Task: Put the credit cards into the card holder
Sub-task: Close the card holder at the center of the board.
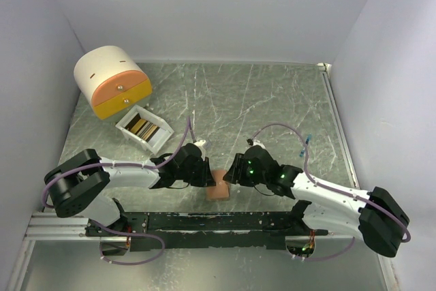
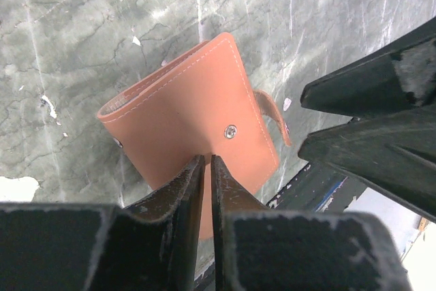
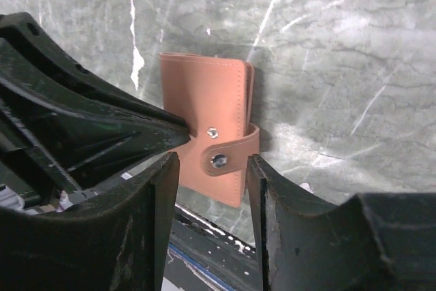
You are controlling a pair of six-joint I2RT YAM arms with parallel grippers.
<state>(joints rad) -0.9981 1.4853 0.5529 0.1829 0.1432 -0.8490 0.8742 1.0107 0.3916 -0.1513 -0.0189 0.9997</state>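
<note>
We've got the left fingers (image 2: 180, 199) clenched on the salmon-brown leather folding card holder (image 2: 184, 117); right fingers (image 3: 146, 219) released, spread either side of its snap strap (image 3: 230, 158).

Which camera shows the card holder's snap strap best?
The right wrist view: the card holder faces it, with its strap seen in full, unfastened. The left wrist view shows the strap sticking out edge-on; the top view gives only a small brown patch.

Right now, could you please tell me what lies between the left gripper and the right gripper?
The folded card holder lies between the left gripper and right gripper, seen in the top view.
</note>
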